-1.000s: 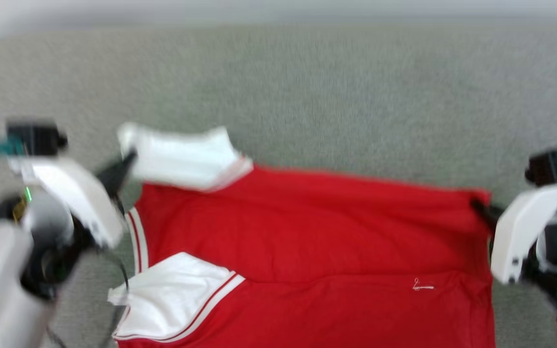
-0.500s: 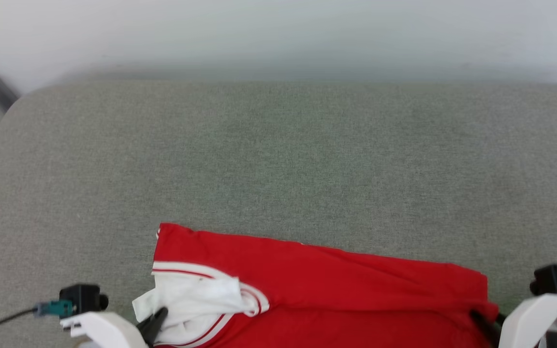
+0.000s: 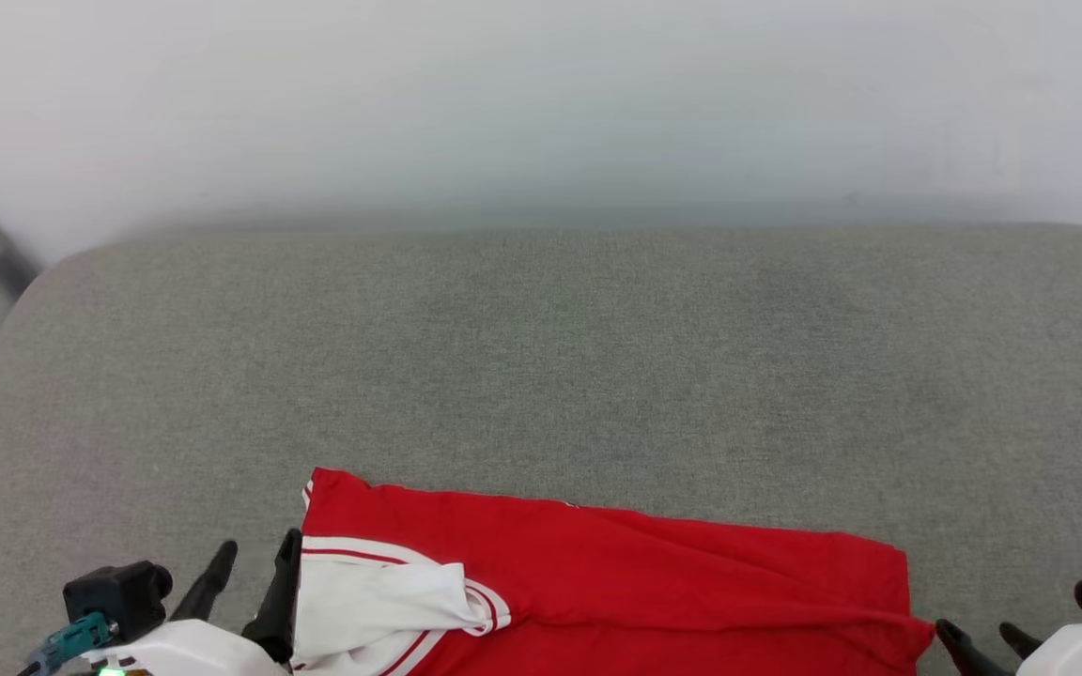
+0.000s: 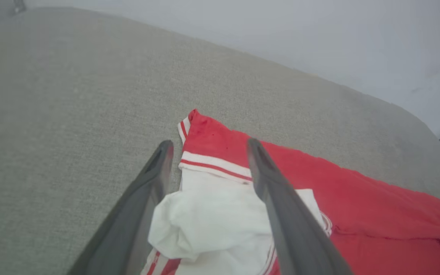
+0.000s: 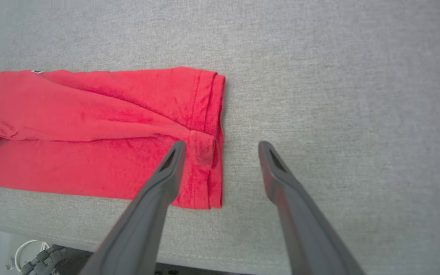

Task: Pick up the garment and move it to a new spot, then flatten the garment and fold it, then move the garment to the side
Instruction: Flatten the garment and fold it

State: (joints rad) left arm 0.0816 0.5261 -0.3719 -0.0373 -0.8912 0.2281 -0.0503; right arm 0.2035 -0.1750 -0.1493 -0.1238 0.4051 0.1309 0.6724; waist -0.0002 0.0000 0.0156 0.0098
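Opened wide and let go since a second ago: both jaws, leaving the garment [image 3: 616,582] to settle folded.

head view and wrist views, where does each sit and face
Head view: on the head, facing forward and down at a grey fabric surface and red jersey-style shirt with white sleeves; left gripper and right gripper at the bottom corners.
Left wrist view: on the left wrist, along its dark fingers at the white sleeve.
Right wrist view: on the right wrist, along its fingers at the red hem.
Shared: all show the shirt.
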